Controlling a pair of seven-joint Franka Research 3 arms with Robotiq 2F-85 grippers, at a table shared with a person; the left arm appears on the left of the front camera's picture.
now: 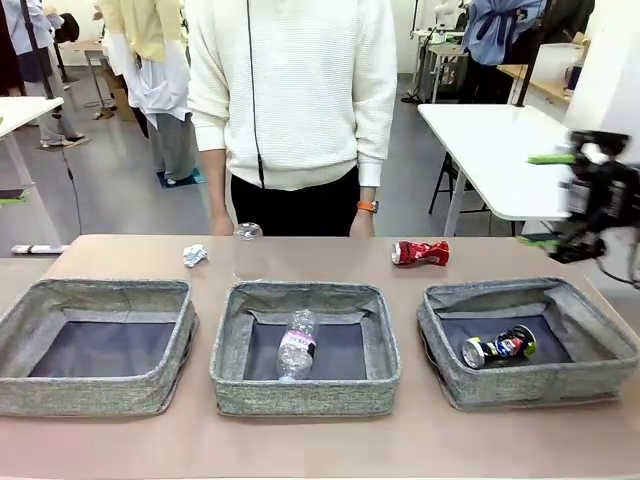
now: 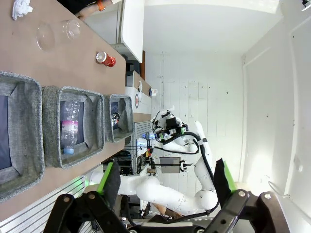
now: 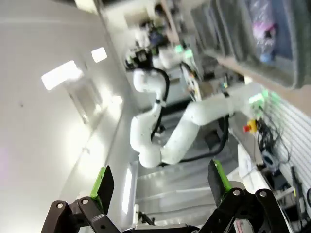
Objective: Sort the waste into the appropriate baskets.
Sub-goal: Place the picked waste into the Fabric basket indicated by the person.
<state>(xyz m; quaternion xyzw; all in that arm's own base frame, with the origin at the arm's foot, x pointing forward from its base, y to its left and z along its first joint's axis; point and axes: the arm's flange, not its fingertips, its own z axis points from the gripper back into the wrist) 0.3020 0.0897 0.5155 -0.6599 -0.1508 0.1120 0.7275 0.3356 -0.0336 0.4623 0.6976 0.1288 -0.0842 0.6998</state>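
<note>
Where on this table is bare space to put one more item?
Bare table runs along the near edge, before the left basket, middle basket and right basket. Another patch lies between the clear cup and the red can, behind the middle basket. The left basket holds nothing. Crowded: the narrow gaps between baskets, and around the paper ball beside the cup.

Blur smears the right arm's black two-finger gripper [image 1: 546, 198] at the front view's right edge. We lose part of the leftmost grey woven fabric basket [image 2: 26, 131] past the left wrist view's edge. We barely make out the clear plastic cup [image 1: 247, 232].
</note>
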